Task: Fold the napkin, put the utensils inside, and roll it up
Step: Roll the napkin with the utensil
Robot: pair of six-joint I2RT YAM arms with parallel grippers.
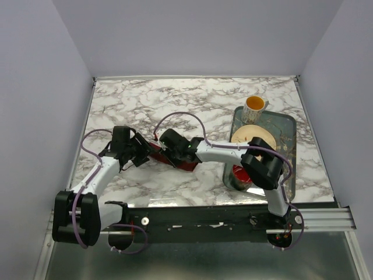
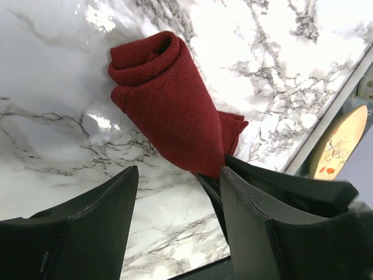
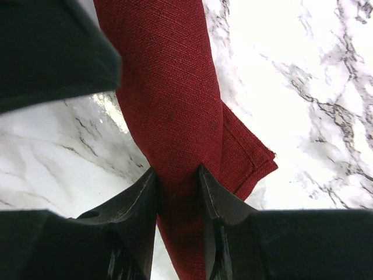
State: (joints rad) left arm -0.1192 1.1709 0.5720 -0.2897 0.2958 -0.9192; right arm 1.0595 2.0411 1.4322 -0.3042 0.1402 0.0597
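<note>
Over on the right sits the metal tray (image 1: 289, 125). It carries a mug (image 1: 255, 105) with a yellow inside at its far end, a pale plate (image 1: 256, 134) mid-tray and a red bowl (image 1: 239, 174) at its near end. The right arm's elbow hangs over the tray's near half and hides part of the plate and bowl.

Left of the tray, out on the marble table (image 1: 204, 99), lies the maroon napkin (image 2: 169, 105). It is rolled into a tight tube, with a flat folded corner sticking out on the side toward the tray.

The right gripper (image 3: 176, 175) has its fingers pinched in on both sides of the roll at its near end, and the cloth is squeezed narrow between them.

The left gripper (image 2: 178, 175) is on the far side of the roll from the tray. Its fingers stand wide apart with nothing between them. One of its fingers may be brushing the napkin's end, but the right gripper's finger crowds that spot and I cannot be sure.

From above, both grippers cover most of the napkin.
</note>
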